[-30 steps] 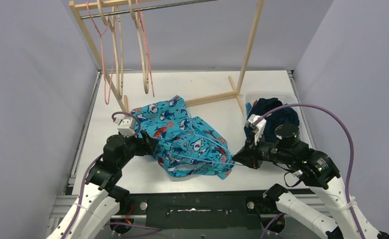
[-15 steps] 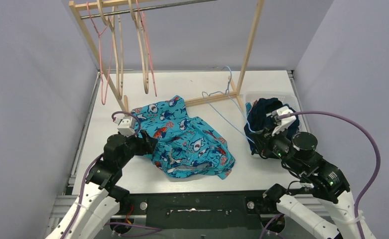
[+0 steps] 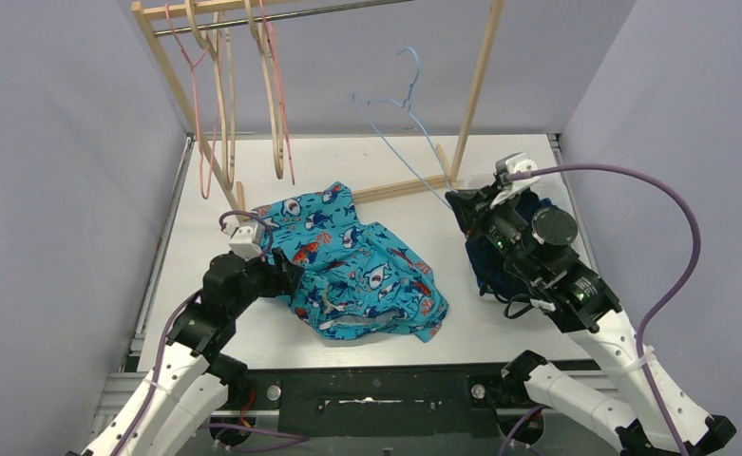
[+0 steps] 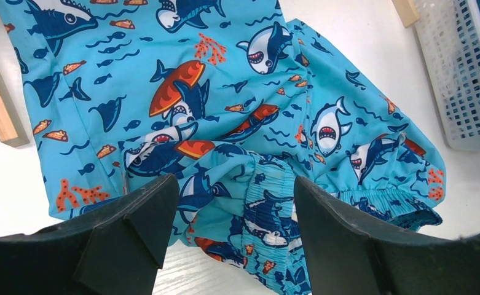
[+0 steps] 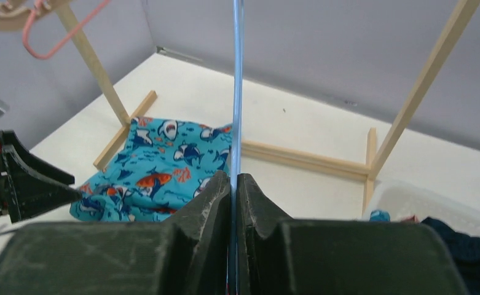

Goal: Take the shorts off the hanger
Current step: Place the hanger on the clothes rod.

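The right gripper (image 5: pixel 233 184), at the top view's right, pinches a blue wire hanger (image 5: pixel 236 92); the left gripper (image 4: pixel 234 190) hangs spread over the shark-print shorts (image 3: pixel 357 261) at centre.

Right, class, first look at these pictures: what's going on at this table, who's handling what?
The right gripper is shut on a blue wire hanger and holds it, bare, up in the air near the wooden rack. The teal shark-print shorts lie crumpled on the white table, off the hanger. The left gripper hangs open over them. Dark navy shorts sit in the white basket on the right.
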